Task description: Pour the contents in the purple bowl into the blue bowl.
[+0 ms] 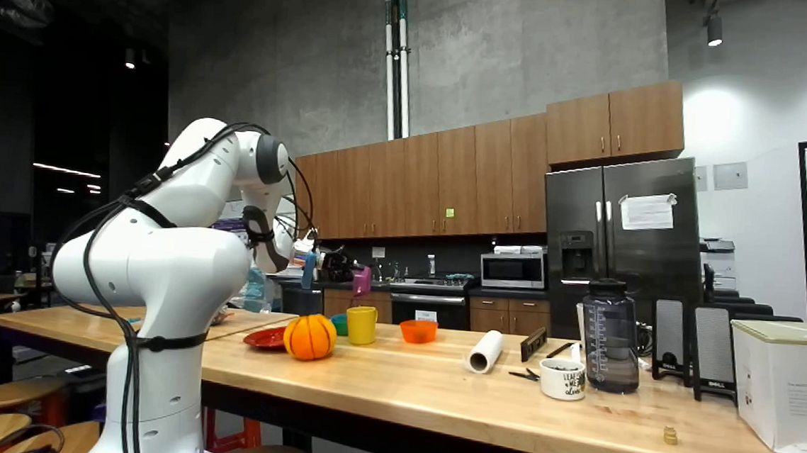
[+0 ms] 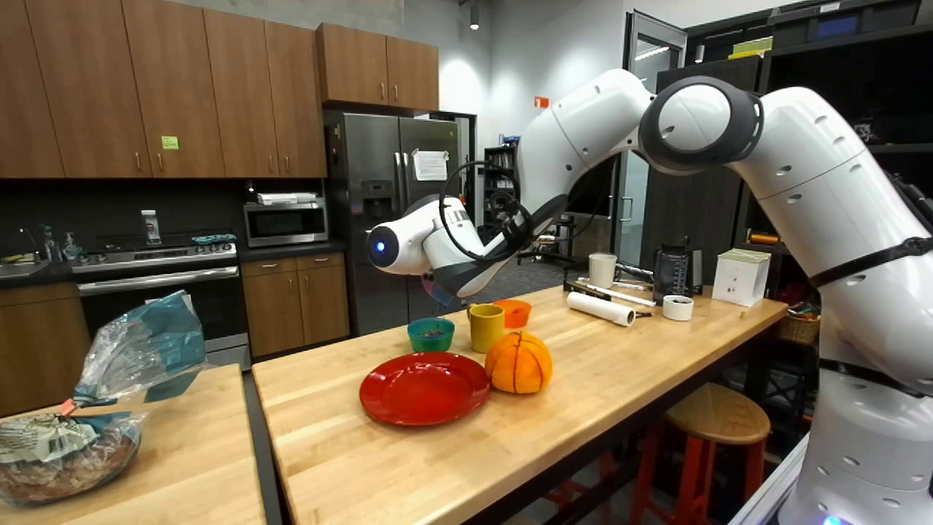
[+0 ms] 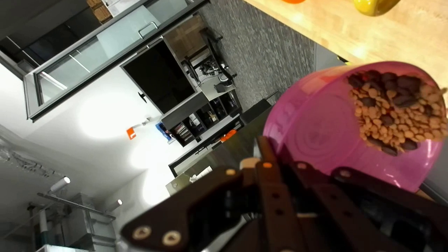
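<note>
The lifting is done but the pour is not: the purple bowl (image 3: 320, 131) is up in the air, well clear of the counter (image 2: 328, 437), and tipped. A fair load of what look like lentils (image 3: 402, 124) and dark beans (image 3: 407, 85) remains in it, heaped against the side away from the gripper (image 3: 276, 152). Down on the counter, the blue bowl (image 2: 430, 344), rather teal to my eye, has some bits in it; whether they came out of the purple one I can't say. What's left, I'd judge, is more tipping over the blue bowl until the heap runs out.

The gripper is pinching the purple bowl by its wall, so the bowl juts out beyond it. It hangs higher than the blue bowl, but whether squarely over it or nearer the yellow mug (image 2: 487, 332) just beside, I can't tell.
</note>
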Motion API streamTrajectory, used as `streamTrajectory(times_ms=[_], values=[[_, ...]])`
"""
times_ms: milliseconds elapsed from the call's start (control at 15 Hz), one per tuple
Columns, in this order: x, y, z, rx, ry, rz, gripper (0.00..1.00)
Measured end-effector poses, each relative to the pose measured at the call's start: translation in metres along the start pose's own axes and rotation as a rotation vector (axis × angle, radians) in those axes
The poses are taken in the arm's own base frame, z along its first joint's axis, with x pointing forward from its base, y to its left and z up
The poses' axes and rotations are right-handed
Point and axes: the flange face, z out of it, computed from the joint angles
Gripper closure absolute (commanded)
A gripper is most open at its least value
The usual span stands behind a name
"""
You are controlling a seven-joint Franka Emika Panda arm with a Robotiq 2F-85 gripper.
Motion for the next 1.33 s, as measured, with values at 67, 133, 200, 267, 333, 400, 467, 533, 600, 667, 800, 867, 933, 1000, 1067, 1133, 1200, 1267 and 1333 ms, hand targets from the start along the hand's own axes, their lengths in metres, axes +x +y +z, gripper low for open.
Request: streamTrajectory(times_ms=[67, 133, 200, 267, 333, 400, 467, 533, 600, 667, 800, 867, 933, 1000, 1067, 1133, 1200, 1267, 1333], values=[[0.0002, 0.0000, 0.0001, -0.005, 0.005, -0.002, 0.99], [0.0004, -0.0001, 0.0000, -0.009, 0.008, -0.004, 0.99], [0.0006, -0.0001, -0.0002, -0.013, 0.014, -0.006, 0.99], [0.0009, 0.0000, -0.0004, -0.017, 0.019, -0.008, 0.99], [0.0012, 0.0000, -0.0008, -0.020, 0.023, -0.009, 0.99], [0.0015, 0.0000, -0.0011, -0.023, 0.027, -0.010, 0.99], [0.0018, 0.0001, -0.0013, -0.026, 0.031, -0.011, 0.99], [0.0020, 0.0003, -0.0014, -0.028, 0.033, -0.012, 0.99], [0.0020, 0.0004, -0.0012, -0.030, 0.034, -0.012, 0.99], [0.0021, 0.0006, -0.0011, -0.031, 0.033, -0.012, 0.99], [0.0020, 0.0010, -0.0007, -0.034, 0.032, -0.012, 0.99], [0.0019, 0.0012, -0.0006, -0.036, 0.031, -0.012, 0.99], [0.0019, 0.0013, -0.0006, -0.038, 0.030, -0.012, 0.99], [0.0018, 0.0013, -0.0007, -0.039, 0.030, -0.012, 0.99], [0.0017, 0.0014, -0.0007, -0.040, 0.029, -0.012, 0.99], [0.0017, 0.0015, -0.0007, -0.041, 0.029, -0.012, 0.99], [0.0018, 0.0017, -0.0006, -0.043, 0.031, -0.012, 0.99], [0.0020, 0.0019, -0.0005, -0.047, 0.034, -0.013, 0.99], [0.0024, 0.0023, -0.0004, -0.052, 0.039, -0.015, 0.99]])
